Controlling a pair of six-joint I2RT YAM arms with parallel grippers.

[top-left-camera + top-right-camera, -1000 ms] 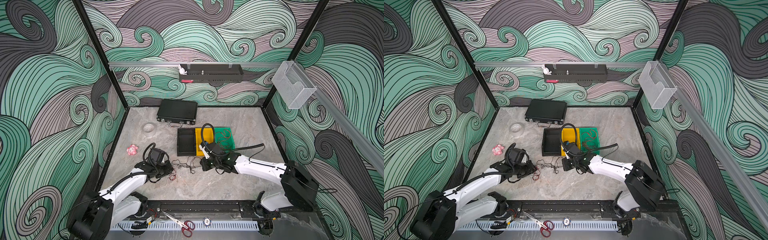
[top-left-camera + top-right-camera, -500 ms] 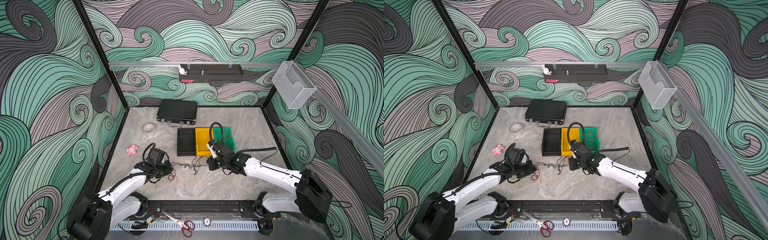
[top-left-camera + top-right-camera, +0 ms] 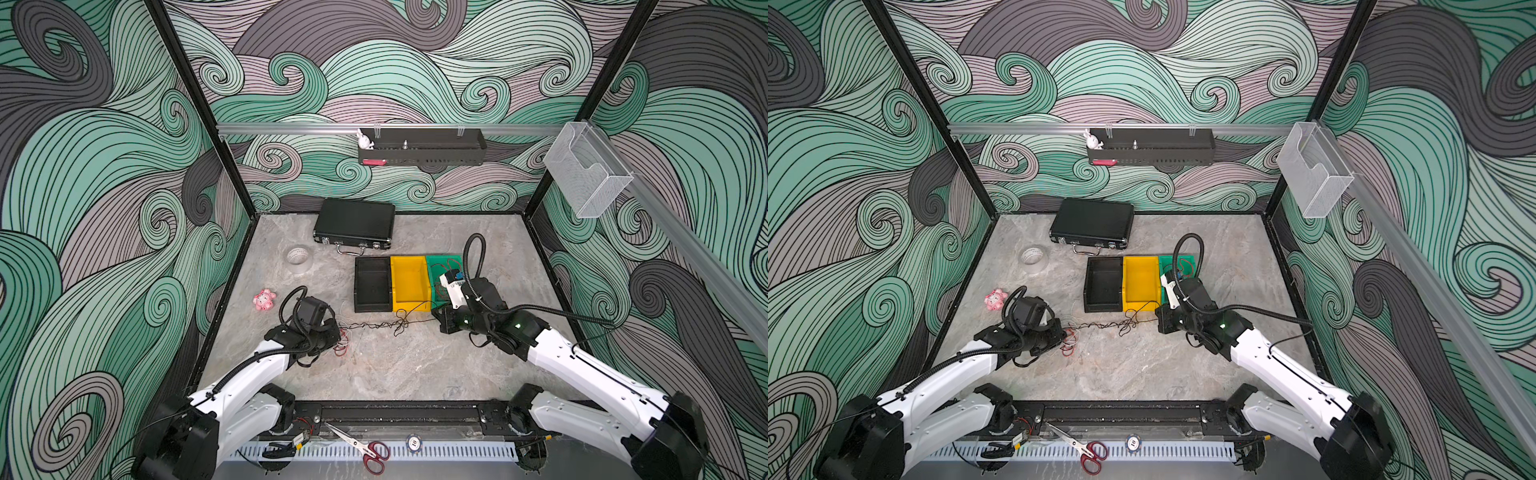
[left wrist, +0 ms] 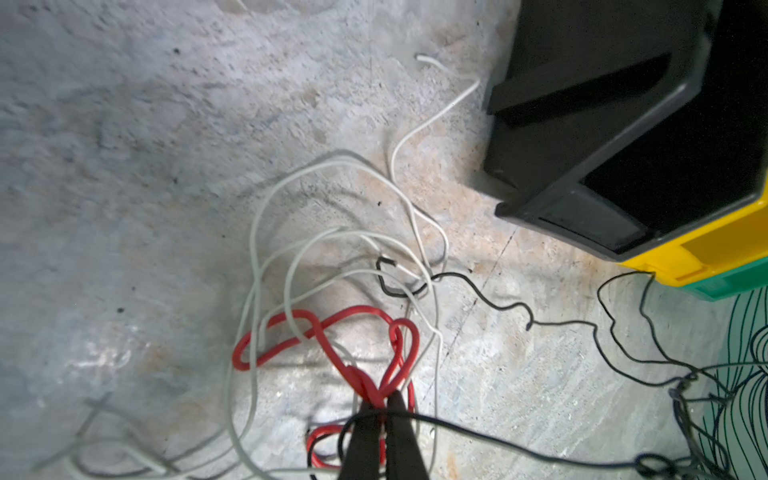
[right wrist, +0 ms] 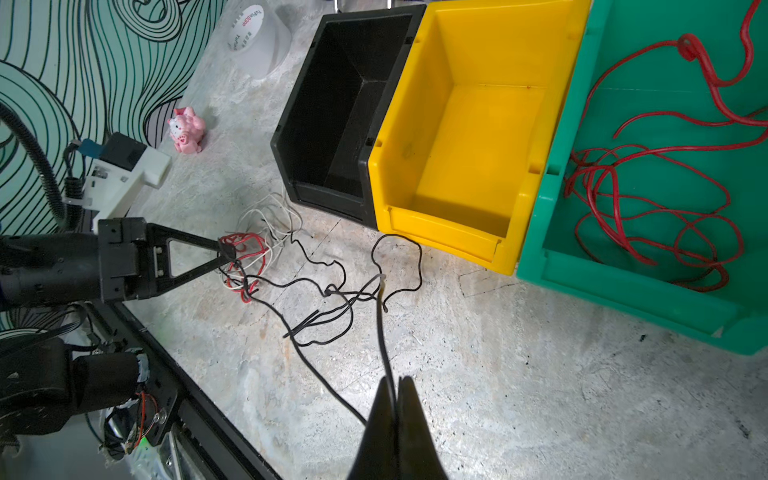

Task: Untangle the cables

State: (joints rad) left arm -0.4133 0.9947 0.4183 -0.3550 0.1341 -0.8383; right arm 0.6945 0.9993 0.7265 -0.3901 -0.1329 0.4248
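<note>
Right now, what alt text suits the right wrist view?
The right pincer, shut, pinches a black cable running to a red, white and black tangle held by the left pincer. Behind stand a black bin, a yellow bin and a green bin.

The yellow bin point(image 5: 444, 239) is smooth glossy plastic, the tabletop point(image 5: 519, 374) matt mottled stone-look, the cables point(image 4: 357, 376) shiny plastic-sheathed.
</note>
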